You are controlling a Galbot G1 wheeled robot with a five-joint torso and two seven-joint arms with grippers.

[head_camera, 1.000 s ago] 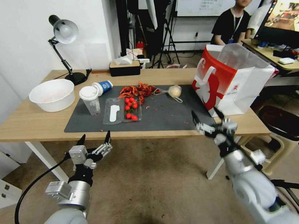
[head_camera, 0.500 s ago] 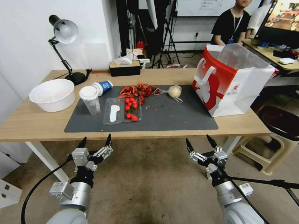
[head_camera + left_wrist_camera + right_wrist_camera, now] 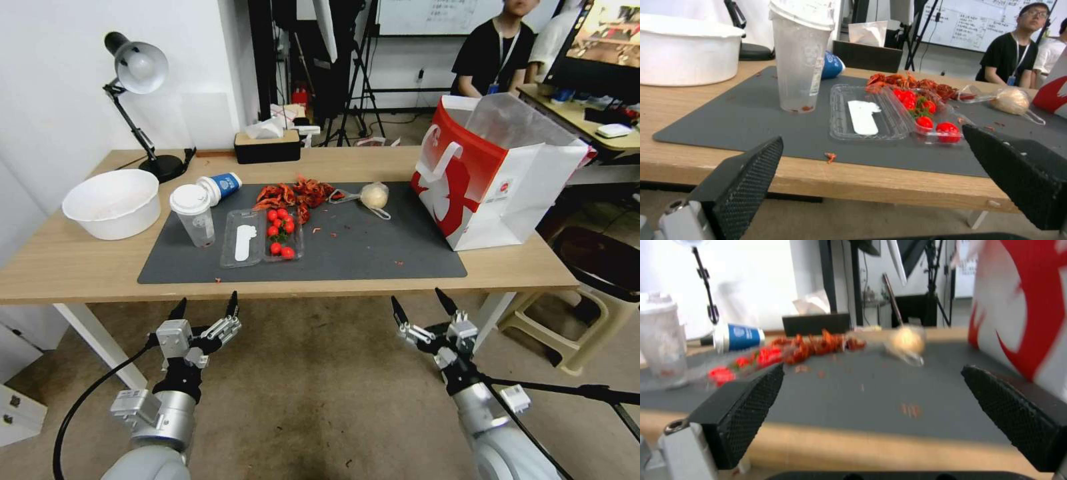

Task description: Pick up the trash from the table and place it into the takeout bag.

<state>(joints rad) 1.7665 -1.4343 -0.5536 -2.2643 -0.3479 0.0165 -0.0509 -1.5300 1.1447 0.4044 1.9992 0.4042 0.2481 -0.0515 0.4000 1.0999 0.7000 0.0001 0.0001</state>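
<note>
Left pincer (image 3: 205, 303): spread wide, nothing between its black, diamond-textured fingertips (image 3: 744, 176); it hangs just above the worktop's height, in front of its front edge, over the carpet.
Right pincer (image 3: 420, 308): also wide apart and empty, just above the worktop's height, in front of the front edge on the right side.
Worktop: long light-wood board on white legs, topped by a flat dark grey mat (image 3: 360, 250) with red crumbs scattered on it.
Clear clamshell tray (image 3: 261, 237): thin plastic, lying open on the mat, cherry tomatoes in one half.
Clear white-lidded cup (image 3: 193, 215): upright, cloudy plastic, just beside the tray.
Blue-and-white paper cup (image 3: 220, 187): lying on its side behind the lidded cup.
Crayfish shells (image 3: 293, 193): a red heap behind the tray.
Knotted clear bag (image 3: 373, 195): holds a pale round lump, near the shells.
White round bowl (image 3: 112, 203): on bare wood, left of the mat.
Takeout bag (image 3: 497, 183): boxy paper, red and white, upright at the mat's right end, mouth open.
</note>
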